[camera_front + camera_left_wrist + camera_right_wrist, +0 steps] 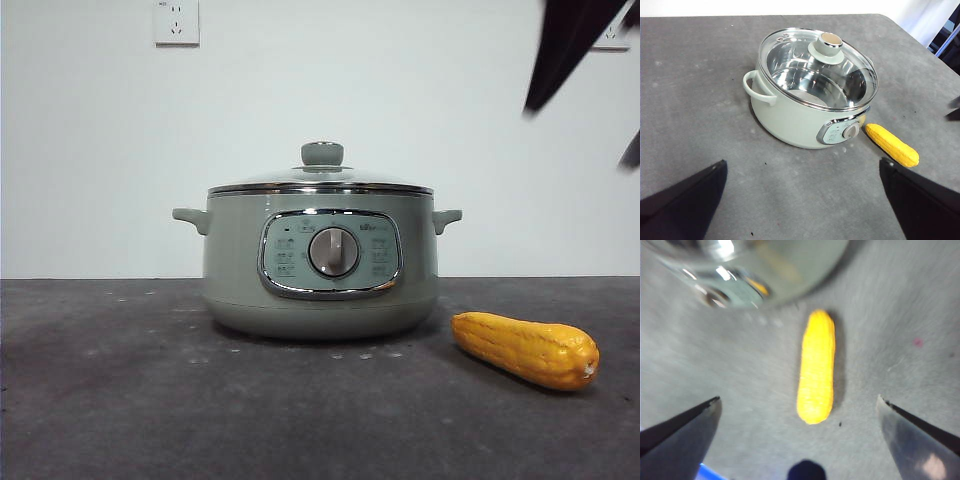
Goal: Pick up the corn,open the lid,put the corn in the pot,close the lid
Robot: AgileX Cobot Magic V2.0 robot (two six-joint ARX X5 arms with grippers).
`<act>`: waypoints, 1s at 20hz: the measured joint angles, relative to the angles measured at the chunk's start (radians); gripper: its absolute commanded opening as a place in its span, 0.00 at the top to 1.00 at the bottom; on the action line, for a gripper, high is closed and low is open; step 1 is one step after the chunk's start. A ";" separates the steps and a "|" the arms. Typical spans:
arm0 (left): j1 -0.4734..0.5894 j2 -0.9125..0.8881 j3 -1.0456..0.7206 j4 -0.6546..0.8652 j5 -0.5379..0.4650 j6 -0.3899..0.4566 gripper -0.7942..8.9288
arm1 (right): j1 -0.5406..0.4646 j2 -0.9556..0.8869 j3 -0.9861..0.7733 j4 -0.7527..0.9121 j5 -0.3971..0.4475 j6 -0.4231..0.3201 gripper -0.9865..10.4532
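Observation:
The sage-green pot (320, 270) stands mid-table with the glass lid (321, 180) shut on it, green knob up. To its right, near the front, the yellow corn (526, 349) lies flat on the dark table. My right gripper (580, 130) hangs open high above the corn. In the right wrist view the corn (816, 366) lies lengthwise between the wide-spread jaws of that gripper (798, 398), apart from both. My left gripper (800, 200) is open and empty, held back from the pot (790, 117), lid (820, 67) and corn (891, 144).
The table surface (120, 390) is dark grey, with a white wall and a socket (177, 22) behind. The table's far corner and edge (900, 30) lie beyond the pot in the left wrist view.

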 measured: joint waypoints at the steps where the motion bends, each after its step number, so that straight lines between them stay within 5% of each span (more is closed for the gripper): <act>1: 0.000 0.000 0.000 0.000 0.000 0.000 0.36 | 0.019 0.055 0.000 0.013 0.024 -0.001 0.37; 13: 0.000 0.006 0.000 0.000 0.000 0.000 0.36 | 0.175 0.410 0.000 0.120 0.215 0.035 0.45; 16: 0.000 0.006 0.000 0.000 0.000 0.000 0.36 | 0.177 0.425 0.000 0.120 0.221 0.058 0.63; 20: 0.000 0.009 0.000 0.000 0.000 0.000 0.36 | 0.177 0.425 0.000 0.096 0.222 0.071 0.73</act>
